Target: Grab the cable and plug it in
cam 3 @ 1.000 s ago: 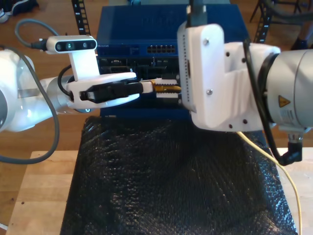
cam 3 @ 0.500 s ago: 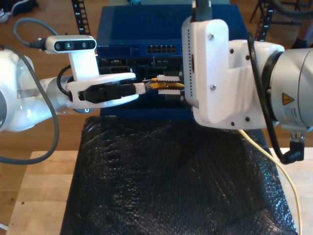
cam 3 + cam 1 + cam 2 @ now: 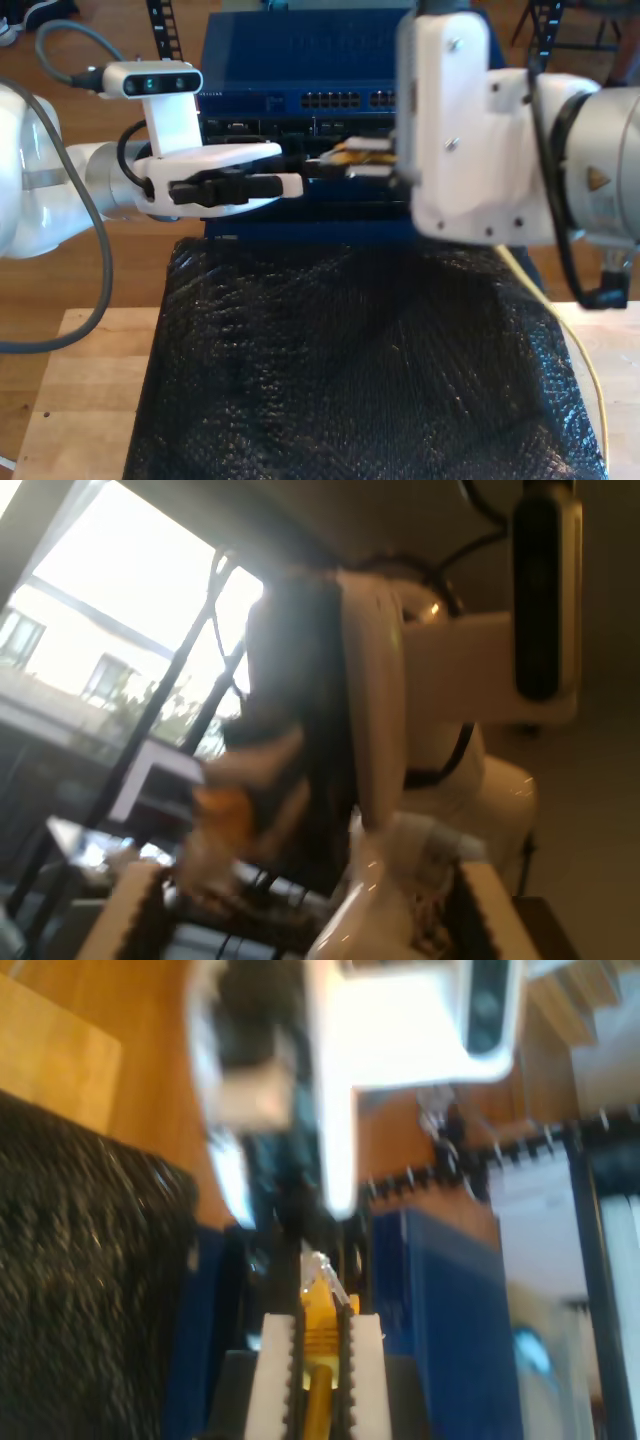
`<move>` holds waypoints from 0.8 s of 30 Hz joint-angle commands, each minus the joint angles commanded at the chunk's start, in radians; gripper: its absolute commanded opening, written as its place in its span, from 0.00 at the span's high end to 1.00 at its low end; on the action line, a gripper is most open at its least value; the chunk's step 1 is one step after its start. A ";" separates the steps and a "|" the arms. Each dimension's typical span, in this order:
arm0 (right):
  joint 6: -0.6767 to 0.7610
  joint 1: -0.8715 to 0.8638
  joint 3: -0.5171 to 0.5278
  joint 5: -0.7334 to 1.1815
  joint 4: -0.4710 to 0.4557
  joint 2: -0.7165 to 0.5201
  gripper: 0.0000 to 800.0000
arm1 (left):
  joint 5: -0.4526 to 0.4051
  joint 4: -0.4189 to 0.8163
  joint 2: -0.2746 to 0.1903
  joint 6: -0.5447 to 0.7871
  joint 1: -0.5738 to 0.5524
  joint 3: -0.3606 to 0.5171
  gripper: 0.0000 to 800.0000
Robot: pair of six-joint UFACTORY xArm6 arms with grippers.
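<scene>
Exterior view: my second tool (image 3: 365, 160), on the arm at the exterior view's right, pinches the cable (image 3: 590, 385) at its plug end in front of the blue network unit (image 3: 300, 60). The cable trails down past the black mat (image 3: 350, 370) on the worktop (image 3: 85, 400). My first tool (image 3: 292, 184) is pressed together beside the plug.

First wrist view: blurred; the facing white arm (image 3: 420, 700) is near.

Second wrist view: the ribbed fingers (image 3: 270, 1370) clamp the yellow boot (image 3: 320, 1330).
</scene>
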 joint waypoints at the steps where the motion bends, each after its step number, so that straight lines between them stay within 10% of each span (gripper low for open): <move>1: 0.000 -0.014 0.000 0.002 0.000 0.000 1.00 | -0.006 0.008 -0.002 0.000 0.000 -0.003 0.18; 24: 0.020 -0.077 -0.048 0.012 -0.002 0.135 1.00 | -0.353 0.384 -0.120 0.006 0.109 -0.060 0.01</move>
